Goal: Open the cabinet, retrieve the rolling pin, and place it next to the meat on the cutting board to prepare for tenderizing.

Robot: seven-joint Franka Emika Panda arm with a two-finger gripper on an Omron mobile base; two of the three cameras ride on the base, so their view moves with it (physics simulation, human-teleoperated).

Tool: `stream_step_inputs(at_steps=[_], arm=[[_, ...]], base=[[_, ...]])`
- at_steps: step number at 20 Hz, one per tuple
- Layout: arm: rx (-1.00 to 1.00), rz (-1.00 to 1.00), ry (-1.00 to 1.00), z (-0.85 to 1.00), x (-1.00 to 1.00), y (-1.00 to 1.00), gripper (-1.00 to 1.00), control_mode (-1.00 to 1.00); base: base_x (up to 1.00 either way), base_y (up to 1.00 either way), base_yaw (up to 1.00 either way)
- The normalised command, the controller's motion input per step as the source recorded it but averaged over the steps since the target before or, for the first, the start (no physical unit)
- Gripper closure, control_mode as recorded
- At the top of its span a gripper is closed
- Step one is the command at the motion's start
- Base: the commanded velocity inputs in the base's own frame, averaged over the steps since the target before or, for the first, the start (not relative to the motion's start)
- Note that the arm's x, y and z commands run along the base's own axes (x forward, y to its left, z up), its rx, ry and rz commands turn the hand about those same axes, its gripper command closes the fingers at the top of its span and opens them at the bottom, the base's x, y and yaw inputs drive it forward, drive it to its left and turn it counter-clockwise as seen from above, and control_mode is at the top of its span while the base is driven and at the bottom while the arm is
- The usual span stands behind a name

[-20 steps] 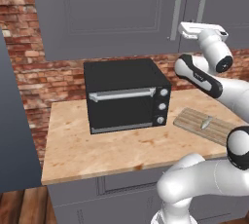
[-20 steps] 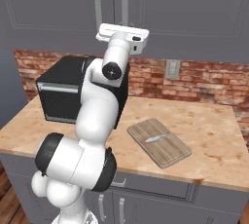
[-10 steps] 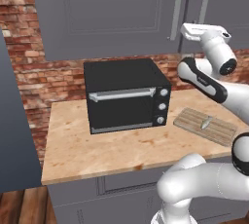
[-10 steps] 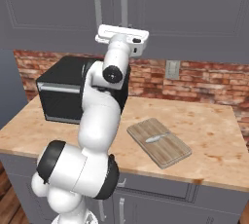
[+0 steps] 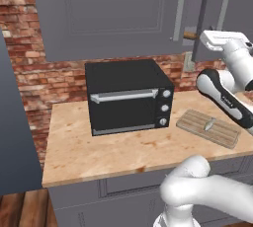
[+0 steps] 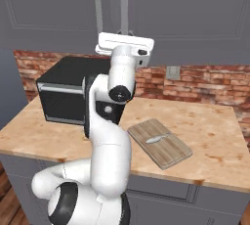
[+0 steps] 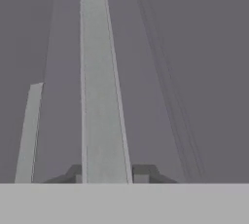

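The cabinet [image 5: 113, 14] hangs above the counter with two grey doors. My gripper [image 7: 107, 172] is shut on the right door's pale bar handle [image 7: 99, 86], low on the bar; the hand shows too in the left base view [image 5: 213, 33] and the right base view [image 6: 124, 35]. That right door [image 5: 232, 9] stands slightly ajar. In the gap a brown end of the rolling pin [image 5: 189, 35] shows. The cutting board [image 5: 192, 120] [image 6: 171, 153] lies on the counter with a small grey piece of meat [image 5: 209, 124] [image 6: 155, 139] on it.
A black toaster oven [image 5: 126, 95] [image 6: 63, 92] stands on the light wood counter [image 5: 123, 152] left of the board, under the left door. The left door's handle [image 5: 180, 11] [image 7: 29, 130] is beside the held one. A brick wall with an outlet [image 6: 171, 72] runs behind.
The right door has swung out a little with my hand on its handle, opening a gap between the doors where the brown end shows. The jaws tightened slightly.
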Motion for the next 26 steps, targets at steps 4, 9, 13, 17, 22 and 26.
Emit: stream_step_inputs(at_steps=[4, 9, 13, 17, 22, 26], arm=[[0.0, 0.11, -0.09, 0.0, -0.99, -0.75, 1.0, -1.0], [0.0, 0.14, -0.08, 0.0, -0.95, -0.83, 1.0, -1.0], [0.01, 0.17, -0.05, 0.0, -0.79, -0.87, 1.0, -1.0], [0.0, 0.15, -0.03, -0.01, -0.59, -0.76, -1.0, -1.0], [-0.01, 0.06, 0.05, -0.13, 0.0, 0.04, -1.0, -1.0], [0.0, -0.02, -0.09, 0.0, -0.5, -0.05, -1.0, -1.0]], base=[[0.0, 0.0, 0.0], [0.0, 0.0, 0.0], [0.0, 0.0, 0.0], [0.0, 0.0, 0.0], [0.0, 0.0, 0.0], [0.0, 0.0, 0.0]])
